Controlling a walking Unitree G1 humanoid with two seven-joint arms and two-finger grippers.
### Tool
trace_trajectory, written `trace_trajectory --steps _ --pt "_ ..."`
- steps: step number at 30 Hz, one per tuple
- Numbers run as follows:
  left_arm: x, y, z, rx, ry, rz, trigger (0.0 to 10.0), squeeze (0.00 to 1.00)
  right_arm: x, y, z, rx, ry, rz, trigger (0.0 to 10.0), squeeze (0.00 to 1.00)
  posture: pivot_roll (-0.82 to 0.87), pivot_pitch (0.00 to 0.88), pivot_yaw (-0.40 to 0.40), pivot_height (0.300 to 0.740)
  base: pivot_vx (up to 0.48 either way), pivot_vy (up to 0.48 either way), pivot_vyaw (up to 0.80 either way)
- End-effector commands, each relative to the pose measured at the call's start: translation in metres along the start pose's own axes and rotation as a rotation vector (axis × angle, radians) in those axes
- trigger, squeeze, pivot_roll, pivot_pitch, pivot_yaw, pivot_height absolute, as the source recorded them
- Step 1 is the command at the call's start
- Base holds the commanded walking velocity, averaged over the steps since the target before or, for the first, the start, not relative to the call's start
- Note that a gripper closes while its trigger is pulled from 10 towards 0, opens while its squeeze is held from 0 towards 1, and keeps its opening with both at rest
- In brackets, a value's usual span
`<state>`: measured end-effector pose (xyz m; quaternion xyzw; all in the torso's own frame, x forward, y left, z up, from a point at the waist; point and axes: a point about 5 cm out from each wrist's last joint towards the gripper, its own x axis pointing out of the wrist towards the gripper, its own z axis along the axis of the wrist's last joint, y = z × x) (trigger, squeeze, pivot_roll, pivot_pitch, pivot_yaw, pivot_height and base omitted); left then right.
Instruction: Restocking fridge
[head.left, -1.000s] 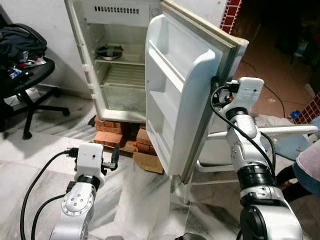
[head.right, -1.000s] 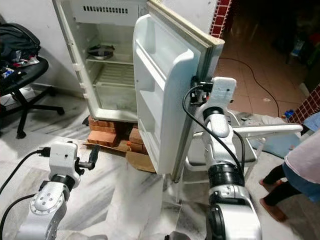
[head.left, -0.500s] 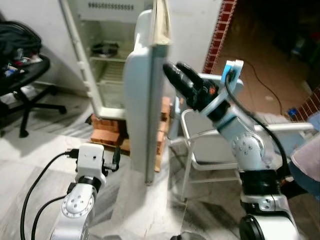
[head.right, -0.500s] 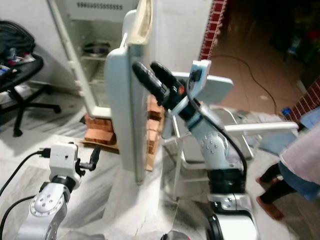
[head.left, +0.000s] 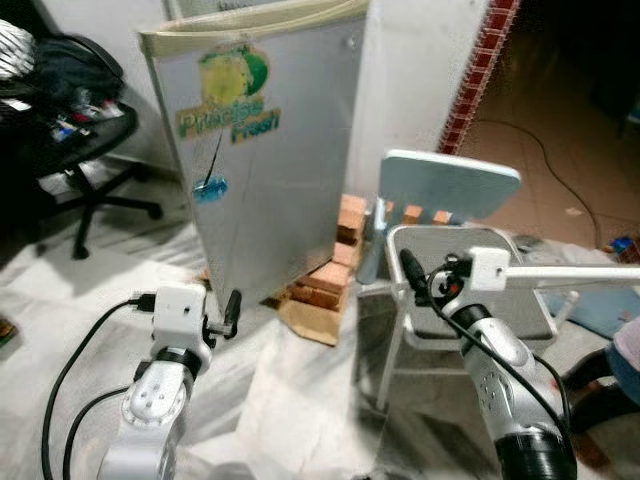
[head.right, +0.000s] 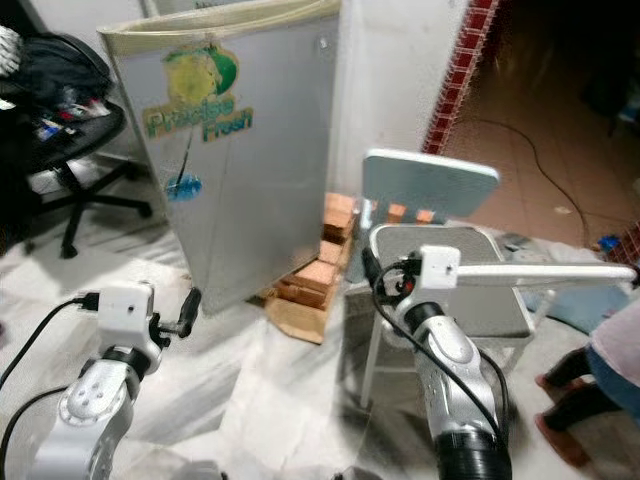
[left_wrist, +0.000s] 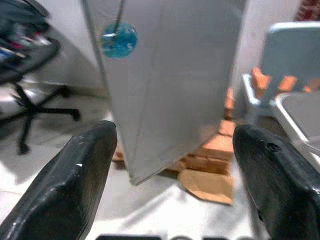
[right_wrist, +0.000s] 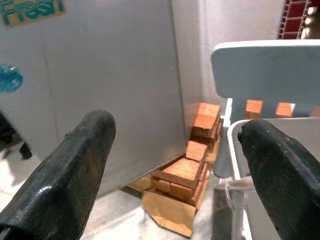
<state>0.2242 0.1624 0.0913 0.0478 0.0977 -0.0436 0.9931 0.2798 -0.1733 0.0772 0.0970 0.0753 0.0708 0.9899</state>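
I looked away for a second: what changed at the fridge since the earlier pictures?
The silver fridge door, wide open a second ago, has swung partly shut, hiding the shelves. The right gripper, which was up behind the door pushing it, has dropped low beside the white plastic chair, jaws open and empty. The left gripper stayed low and empty, and the fridge still rests on orange bricks.

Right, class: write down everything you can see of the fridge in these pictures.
The fridge is a small silver-grey box with a cream top edge. Its door is partly open. The front carries a green and yellow "Precious Fresh" sticker and a round blue sticker. It stands upright on stacked bricks beside a pale chair.
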Motion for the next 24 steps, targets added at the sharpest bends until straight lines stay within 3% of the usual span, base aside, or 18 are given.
trace_trajectory --steps 1,8,18,24 --pt "0.002 0.01 0.004 0.03 -0.007 0.03 10.0 0.0 0.003 0.01 0.004 -0.025 -0.034 0.005 10.0 0.0 0.14 0.0 -0.033 0.74 0.0 0.48 0.0" --pt "0.005 0.015 0.006 0.011 -0.025 0.029 10.0 0.0 0.004 0.002 0.007 -0.034 -0.029 -0.054 10.0 0.0 0.13 0.0 -0.033 0.74 0.0 0.48 -0.07" --pt "0.009 0.014 0.014 0.007 -0.103 0.001 10.0 0.0 0.001 -0.003 0.01 -0.062 -0.05 -0.086 10.0 0.0 0.12 0.0 -0.033 0.74 0.0 0.478 -0.8" --pt "0.014 0.02 0.016 -0.013 -0.103 0.034 10.0 0.0 -0.01 -0.012 0.01 -0.097 -0.05 -0.101 10.0 0.0 0.11 0.0 -0.034 0.74 0.0 0.467 -0.65"
